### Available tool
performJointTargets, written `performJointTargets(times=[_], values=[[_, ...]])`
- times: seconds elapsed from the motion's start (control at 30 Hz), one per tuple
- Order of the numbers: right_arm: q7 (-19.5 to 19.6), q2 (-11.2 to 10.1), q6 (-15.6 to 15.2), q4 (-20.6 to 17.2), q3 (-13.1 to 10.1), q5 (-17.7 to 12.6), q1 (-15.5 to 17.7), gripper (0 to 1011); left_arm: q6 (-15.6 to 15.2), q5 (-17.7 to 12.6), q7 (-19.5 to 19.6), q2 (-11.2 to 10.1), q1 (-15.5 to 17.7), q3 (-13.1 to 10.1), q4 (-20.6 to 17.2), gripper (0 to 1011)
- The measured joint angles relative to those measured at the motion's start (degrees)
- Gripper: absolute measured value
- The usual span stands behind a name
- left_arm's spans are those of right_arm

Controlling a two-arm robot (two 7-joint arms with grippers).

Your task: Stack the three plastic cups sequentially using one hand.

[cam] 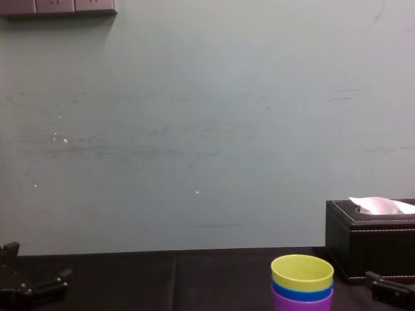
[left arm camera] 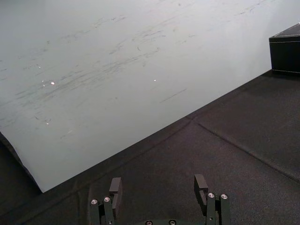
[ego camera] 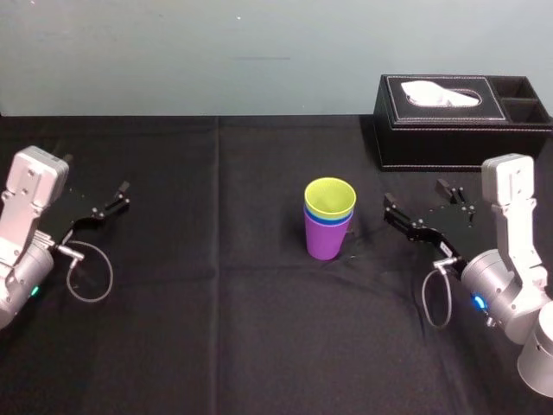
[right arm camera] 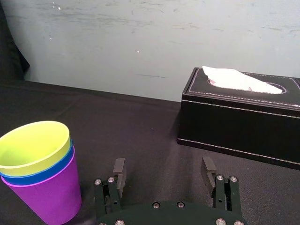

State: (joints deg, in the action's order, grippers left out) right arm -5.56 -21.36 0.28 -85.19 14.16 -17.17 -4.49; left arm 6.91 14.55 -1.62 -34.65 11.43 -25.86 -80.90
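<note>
Purple at bottom: seeing the 3 plastic cups (ego camera: 326, 226) nesting upright, centred on the black cloth (ego camera: 216, 346), yellow-green cup (ego camera: 329, 199) inside blue cup (ego camera: 321, 221) inside purple cup (ego camera: 324, 245). Finding the right gripper (right arm camera: 163, 161) hovering near the stack's right, fingers spread, empty; left gripper (left arm camera: 158, 180) idling far left, fingers likewise apart.

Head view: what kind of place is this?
Probably a robot lab or test room, not a home: a bare pale wall, a table under black cloth, and a left claw and right claw open on either side of three stacked cups.
</note>
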Motion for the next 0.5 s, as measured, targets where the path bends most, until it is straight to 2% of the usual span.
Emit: performJointTargets(times=[0.5], values=[[0.20, -0.19, -0.03, -0.31, 0.14, 0.18, 0.00, 1003, 0.00, 0.00, 0.00, 0.00, 0.00, 0.00, 0.00, 1011]])
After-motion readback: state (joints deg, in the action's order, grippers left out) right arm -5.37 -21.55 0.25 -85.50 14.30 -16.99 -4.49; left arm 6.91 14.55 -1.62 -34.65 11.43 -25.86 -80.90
